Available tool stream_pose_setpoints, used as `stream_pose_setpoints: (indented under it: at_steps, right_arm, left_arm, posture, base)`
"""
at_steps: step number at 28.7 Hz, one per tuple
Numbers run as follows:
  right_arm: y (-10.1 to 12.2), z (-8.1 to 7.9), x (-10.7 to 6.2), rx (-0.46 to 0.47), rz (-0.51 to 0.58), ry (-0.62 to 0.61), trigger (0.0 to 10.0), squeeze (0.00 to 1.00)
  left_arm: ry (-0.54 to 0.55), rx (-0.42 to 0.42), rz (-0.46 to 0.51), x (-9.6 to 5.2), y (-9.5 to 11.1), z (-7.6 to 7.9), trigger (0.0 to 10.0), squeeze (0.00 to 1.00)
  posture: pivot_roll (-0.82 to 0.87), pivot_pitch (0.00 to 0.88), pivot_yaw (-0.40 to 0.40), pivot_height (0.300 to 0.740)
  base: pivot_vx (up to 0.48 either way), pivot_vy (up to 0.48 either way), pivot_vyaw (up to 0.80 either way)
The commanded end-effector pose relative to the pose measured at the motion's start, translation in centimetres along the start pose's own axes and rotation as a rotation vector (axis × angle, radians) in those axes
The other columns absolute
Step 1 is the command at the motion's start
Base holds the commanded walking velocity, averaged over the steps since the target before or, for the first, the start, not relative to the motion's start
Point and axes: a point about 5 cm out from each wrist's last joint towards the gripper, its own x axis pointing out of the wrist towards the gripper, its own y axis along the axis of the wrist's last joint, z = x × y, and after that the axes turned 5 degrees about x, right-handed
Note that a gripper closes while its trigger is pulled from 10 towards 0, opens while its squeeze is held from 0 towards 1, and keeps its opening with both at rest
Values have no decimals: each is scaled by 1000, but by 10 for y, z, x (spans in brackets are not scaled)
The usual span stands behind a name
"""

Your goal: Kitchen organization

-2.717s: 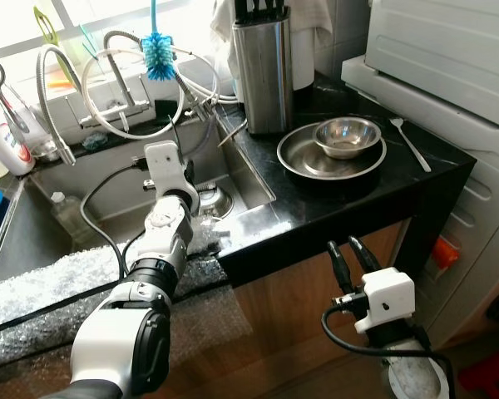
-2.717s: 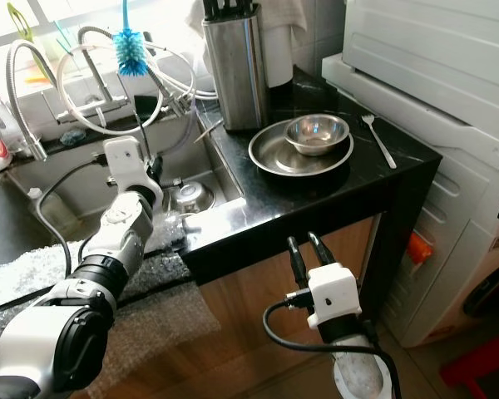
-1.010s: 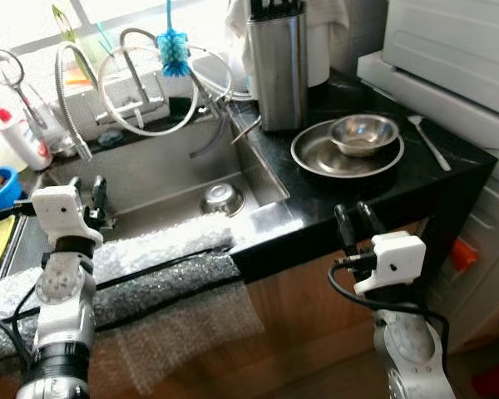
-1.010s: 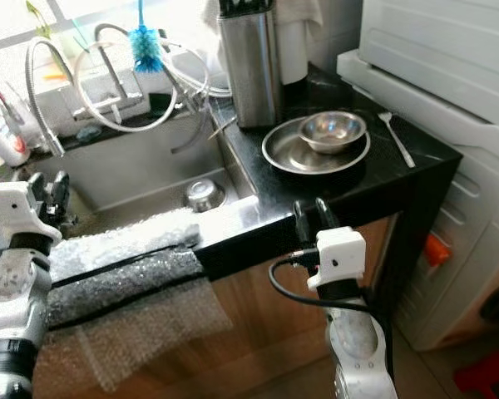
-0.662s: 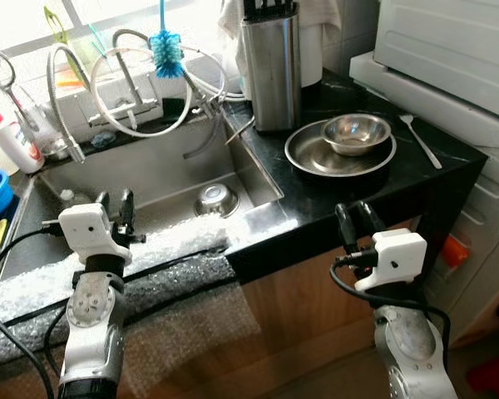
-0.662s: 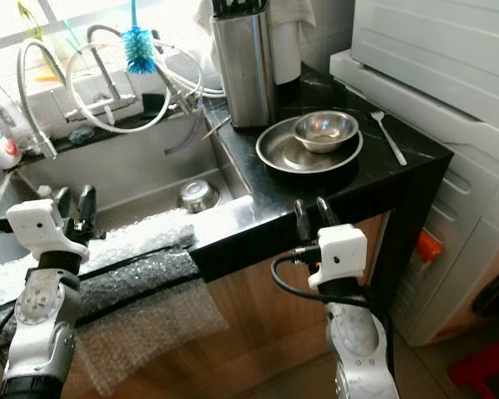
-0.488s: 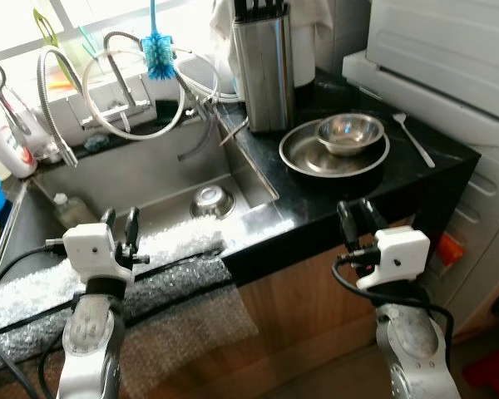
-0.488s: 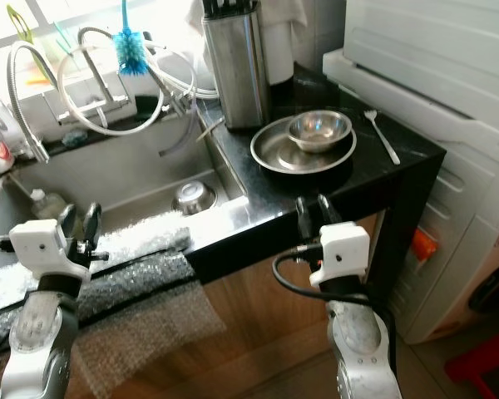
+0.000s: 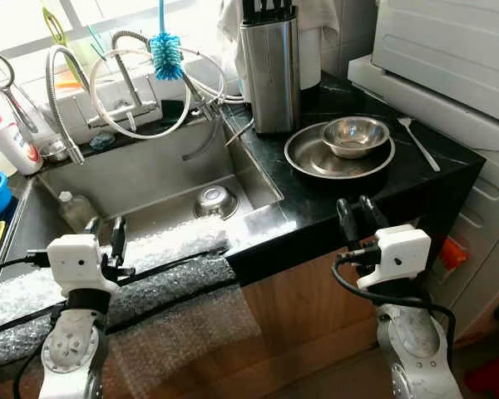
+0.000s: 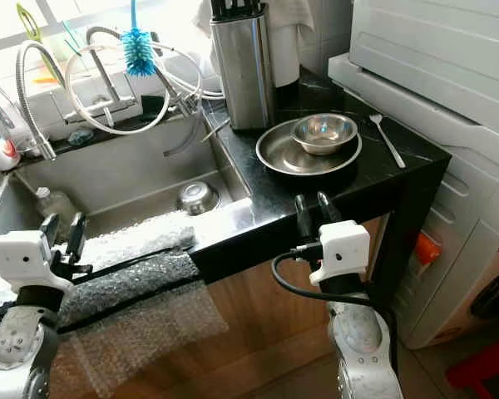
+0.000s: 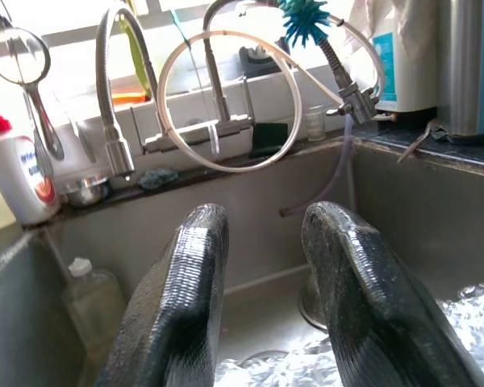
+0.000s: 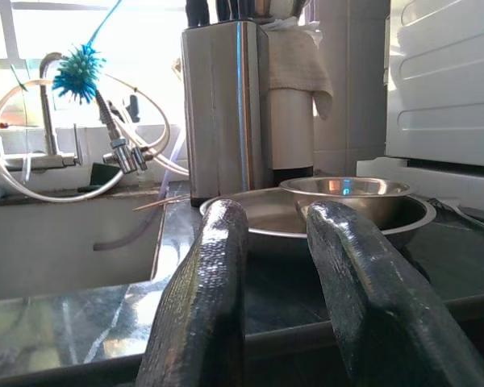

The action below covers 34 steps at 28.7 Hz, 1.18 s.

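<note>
Below, the left gripper [image 9: 106,237] hovers at the sink's [image 9: 141,170] front edge, fingers slightly apart, empty. Right gripper [image 9: 356,214], likewise parted and empty, faces the counter's [image 9: 449,162] front edge, near the bowl [image 9: 355,135] on its plate [image 9: 312,160].

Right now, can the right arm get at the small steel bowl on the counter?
Probably yes. The right tool sits open at the counter's front edge, facing the small steel bowl nested in the steel plate; nothing stands between them.

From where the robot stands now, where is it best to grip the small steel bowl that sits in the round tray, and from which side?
Grip the small steel bowl at its thin rim, on the near edge facing the right gripper, probably coming from above with one of the jaws inside. It sits upright and open in the round tray, whose raised edge likely blocks a low side approach; the knife block stands beyond.
</note>
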Motion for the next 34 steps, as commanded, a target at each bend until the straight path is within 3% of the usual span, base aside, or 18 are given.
stream_pose_setpoints:
  at_steps: [1, 8, 12, 18, 34]
  right_arm:
    - [7, -7, 5, -7, 24, 32, 10000, 0]
    - [8, -4, 8, 21, 23, 7, 10000, 0]
    - [10, -3, 11, -8, 27, 13, 10000, 0]
    - [11, -5, 12, -15, 29, 22, 10000, 0]
    - [9, -8, 13, 10, 18, 12, 10000, 0]
  left_arm:
    - [28, 11, 8, 7, 5, -1, 10000, 0]
    - [71, -11, 2, 13, 7, 2, 10000, 0]
    - [65, -23, 5, 14, 8, 7, 10000, 0]
    - [67, -31, -1, 14, 8, 9, 10000, 0]
    - [54, -33, 10, 20, 9, 11, 10000, 0]
  posture:
    - [-142, 0, 155, 740]
    - [-138, 0, 149, 740]
    - [-137, 0, 148, 740]
    - [-138, 0, 148, 740]
    - [-133, 0, 153, 740]
  base:
    - [0, 0, 419]
    - [191, 0, 384]
    - [280, 0, 0]
    - [281, 0, 700]
    - [226, 0, 0]
